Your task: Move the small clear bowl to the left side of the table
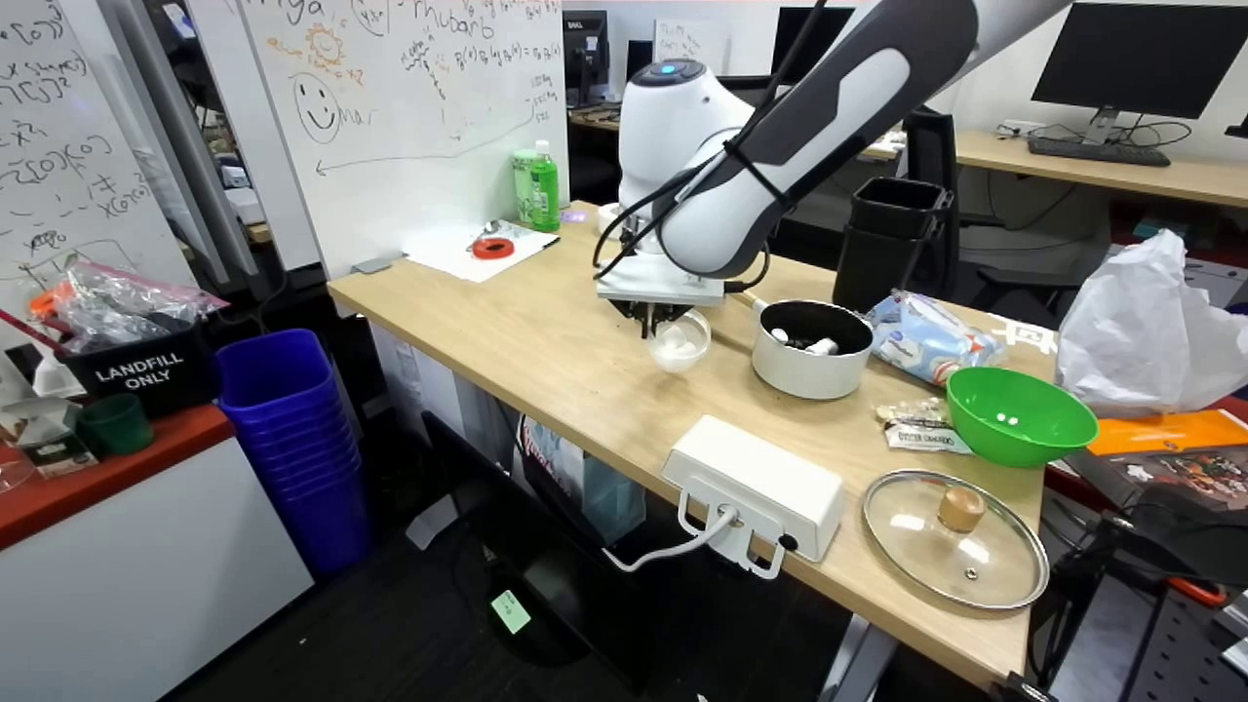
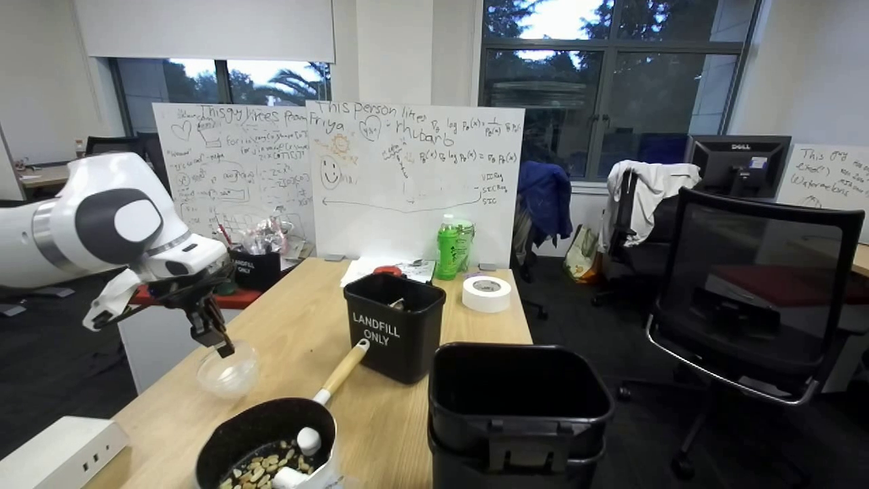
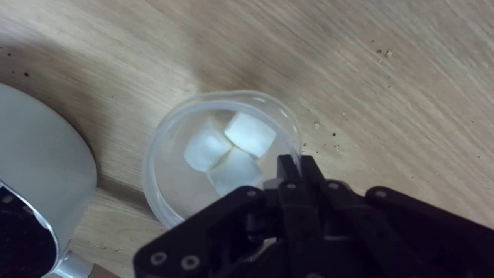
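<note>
Gripper (image 3: 297, 162) is clamped on the rim of the small clear bowl (image 3: 173, 177) near the pot (image 1: 799, 370), grasping is judged complete, and letting go of the bowl is required next.

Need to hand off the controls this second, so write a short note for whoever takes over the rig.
Gripper: shut on the rim of the small clear bowl.
Bowl: beside the white pot, with three white pieces inside; it looks tilted, and whether it clears the table is hard to tell.
Done: the bowl is grasped.
To do: let go of it, probably gently so the contents stay in.
</note>
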